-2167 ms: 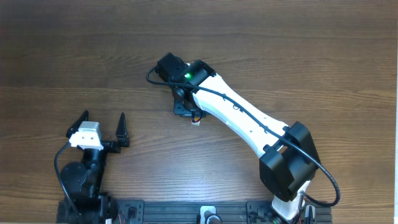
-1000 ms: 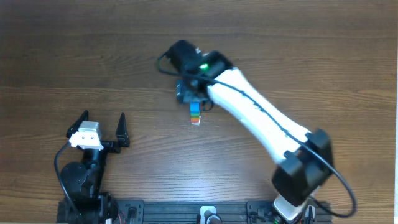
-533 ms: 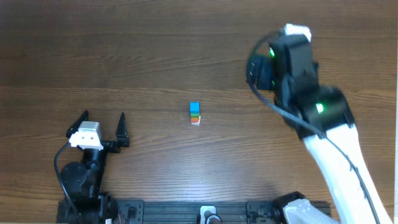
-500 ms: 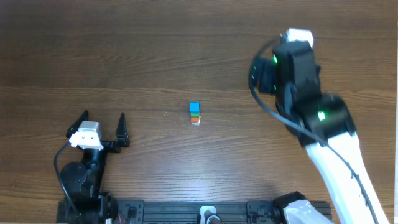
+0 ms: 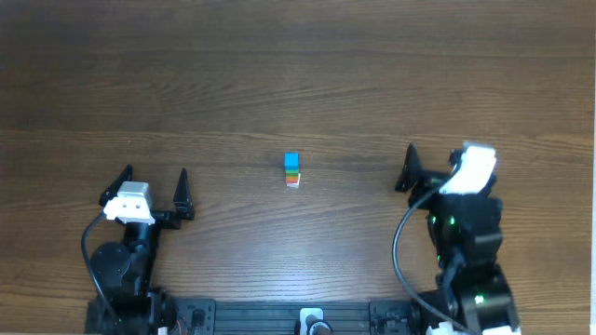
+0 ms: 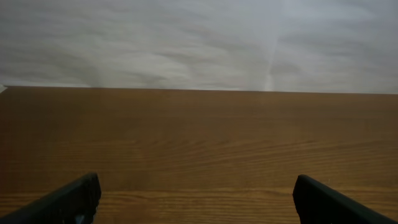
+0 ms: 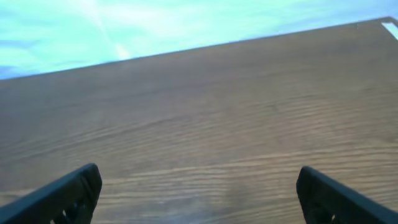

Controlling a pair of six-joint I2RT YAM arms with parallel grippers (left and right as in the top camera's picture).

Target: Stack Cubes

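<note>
Status check, cube stacking.

- The stack point(image 5: 291, 172) stands upright near the middle of the desk point(image 5: 298, 56), free of any contact. The blue cube point(image 5: 291, 161) is on top. Below it come what look like a green and an orange layer, with a pale piece at the base. The layers are too small to count with confidence.
- The left end effector point(image 5: 155, 174) is held well above the desk near its own base, well apart from the stack. Its fingers are spread wide and carry nothing. The left wrist view looks out over bare wood grain.
- The right end effector point(image 7: 199, 174) is still moving near its base on the opposite side, also well apart from the stack. Its fingers are wide apart with nothing between them.

Assessment: every cube I can see is in the stack, and it appears aligned with no obvious lean. The left arm is parked away from it; the right is clear of it but still moving. I judge the stacking complete, or as near complete as these views allow. No placement appears to be left. The only open item is whether the tower holds steady unattended.
</note>
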